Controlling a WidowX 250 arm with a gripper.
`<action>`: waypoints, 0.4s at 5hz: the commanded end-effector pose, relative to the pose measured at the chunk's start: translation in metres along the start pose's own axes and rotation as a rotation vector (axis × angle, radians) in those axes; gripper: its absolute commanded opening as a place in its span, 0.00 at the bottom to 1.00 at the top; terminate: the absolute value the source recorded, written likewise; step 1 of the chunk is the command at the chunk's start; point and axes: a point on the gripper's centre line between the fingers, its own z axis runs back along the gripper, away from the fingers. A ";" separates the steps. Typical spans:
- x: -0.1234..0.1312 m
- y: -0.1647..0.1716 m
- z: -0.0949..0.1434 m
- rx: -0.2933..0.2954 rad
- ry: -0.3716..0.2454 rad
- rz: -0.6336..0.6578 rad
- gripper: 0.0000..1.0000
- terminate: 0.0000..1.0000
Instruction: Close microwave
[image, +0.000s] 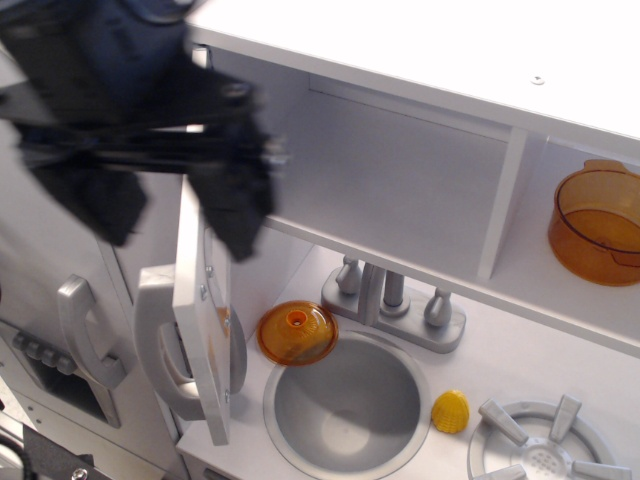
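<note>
1. Upper left of the frame: the pincer (175, 215), motion-blurred and dark, hangs with its two fingers spread apart and nothing between them; the right finger overlaps the upper edge of the open door, though contact cannot be confirmed through the blur.
2. Left of centre: the microwave door (200, 310) stands swung wide open, seen nearly edge-on, a white frame with a clear pane. Its long silver-grey bar handle (160, 345) faces the left side of the frame.
3. Step in hand, by judgement: the approach phase, with the pincer still crossing above the door toward the outer, left-hand side of the door so that it can push. Nothing is closed yet.
4. Next move, by judgement: press against the outer face or the handle and sweep toward the right of the frame, following the arc about the hinge until the door meets the box front.
5. Centre and upper centre: the microwave (400, 190) is a white box compartment, its cavity bare and fully exposed.
6. Lower centre: an orange lid (297, 332) lies on the counter (560, 360) just beside the door's lower edge, next to the sink (345, 405); it appears to lie below the door's path.
</note>
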 end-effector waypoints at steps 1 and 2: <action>0.022 0.037 -0.028 0.058 -0.004 0.088 1.00 0.00; 0.054 0.043 -0.026 0.085 -0.019 0.128 1.00 0.00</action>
